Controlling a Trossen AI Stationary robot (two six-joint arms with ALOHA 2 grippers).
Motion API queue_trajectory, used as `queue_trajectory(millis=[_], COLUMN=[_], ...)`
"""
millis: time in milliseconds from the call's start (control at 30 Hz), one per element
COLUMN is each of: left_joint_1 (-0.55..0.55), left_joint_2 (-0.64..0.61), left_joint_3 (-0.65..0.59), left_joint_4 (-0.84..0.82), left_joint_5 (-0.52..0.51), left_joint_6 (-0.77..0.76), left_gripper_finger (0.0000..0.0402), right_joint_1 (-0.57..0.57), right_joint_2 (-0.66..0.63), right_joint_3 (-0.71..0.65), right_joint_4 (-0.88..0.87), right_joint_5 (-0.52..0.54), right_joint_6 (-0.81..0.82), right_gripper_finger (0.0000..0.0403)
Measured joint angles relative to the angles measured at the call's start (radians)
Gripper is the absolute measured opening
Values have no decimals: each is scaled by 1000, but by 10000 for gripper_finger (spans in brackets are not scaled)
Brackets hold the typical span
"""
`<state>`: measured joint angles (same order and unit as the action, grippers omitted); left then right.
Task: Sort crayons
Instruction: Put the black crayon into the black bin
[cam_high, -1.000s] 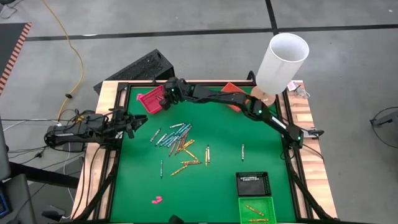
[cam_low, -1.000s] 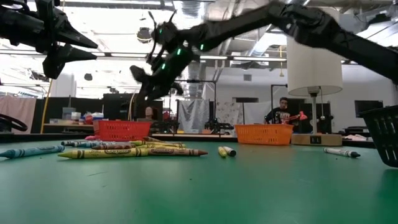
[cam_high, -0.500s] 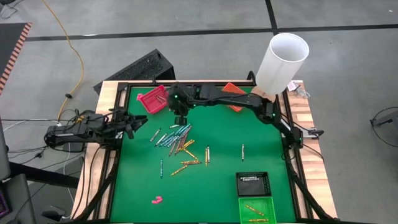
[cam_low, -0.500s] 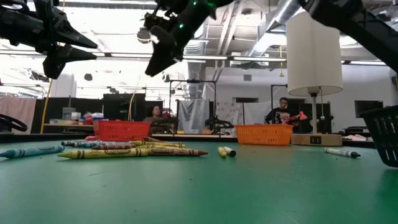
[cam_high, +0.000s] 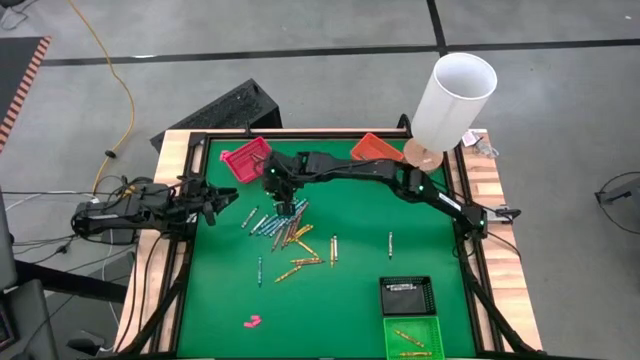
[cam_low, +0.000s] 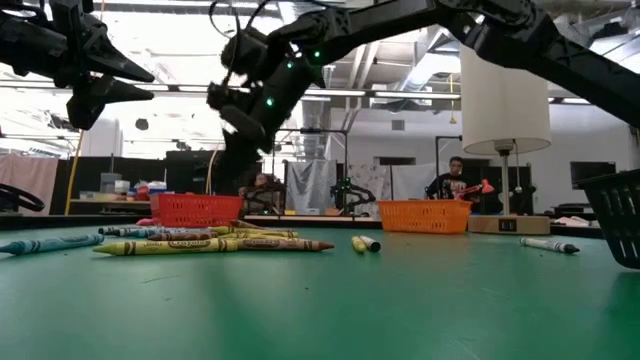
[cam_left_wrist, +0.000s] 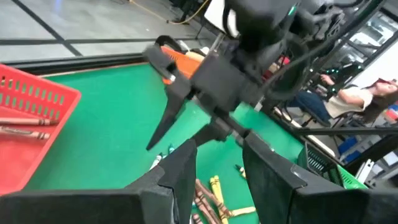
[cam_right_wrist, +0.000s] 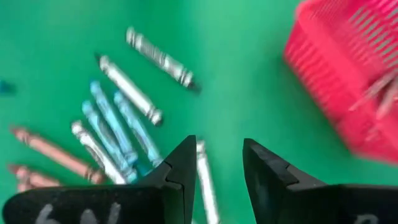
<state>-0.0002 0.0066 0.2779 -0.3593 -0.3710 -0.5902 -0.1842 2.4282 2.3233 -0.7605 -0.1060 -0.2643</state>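
The crayons (cam_high: 287, 228) lie in a loose pile on the green mat, left of its middle, with several strays around it; in the low view the crayons (cam_low: 200, 240) lie flat in a row. My right gripper (cam_high: 284, 200) hangs above the pile's far edge, tipped down and open. Its wrist view shows teal and grey crayons (cam_right_wrist: 118, 124) on the mat beneath the open gripper (cam_right_wrist: 217, 168), clear of the fingers. My left gripper (cam_high: 215, 200) waits open and level at the table's left edge.
A red tray (cam_high: 245, 158) with a few crayons sits at the far left, an orange tray (cam_high: 375, 147) at the far middle. A black tray (cam_high: 405, 293) and a green tray (cam_high: 412, 338) stand near right. A pink lump (cam_high: 252, 321) lies near. A white lamp (cam_high: 455, 100) stands far right.
My right gripper has swung away from the red tray toward the table's near edge, to above the crayon pile. It has rolled and tipped down toward the mat. The crayons have stayed where they were.
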Motion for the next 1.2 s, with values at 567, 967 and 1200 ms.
queue_trajectory(millis=[567, 967, 1200], left_joint_1=[0, 0, 0], left_joint_2=[4, 4, 4], left_joint_3=[0, 0, 0], left_joint_4=[-12, -17, -17], left_joint_5=[-5, -7, -7], left_joint_6=[1, 2, 1], left_gripper_finger=[120, 120, 120], right_joint_1=[-8, -10, -21], right_joint_2=[49, 49, 47], right_joint_3=[-22, -105, -105], right_joint_4=[-23, -9, 1], right_joint_5=[-28, -11, 16], right_joint_6=[-22, -24, -25], right_gripper_finger=[125, 125, 124])
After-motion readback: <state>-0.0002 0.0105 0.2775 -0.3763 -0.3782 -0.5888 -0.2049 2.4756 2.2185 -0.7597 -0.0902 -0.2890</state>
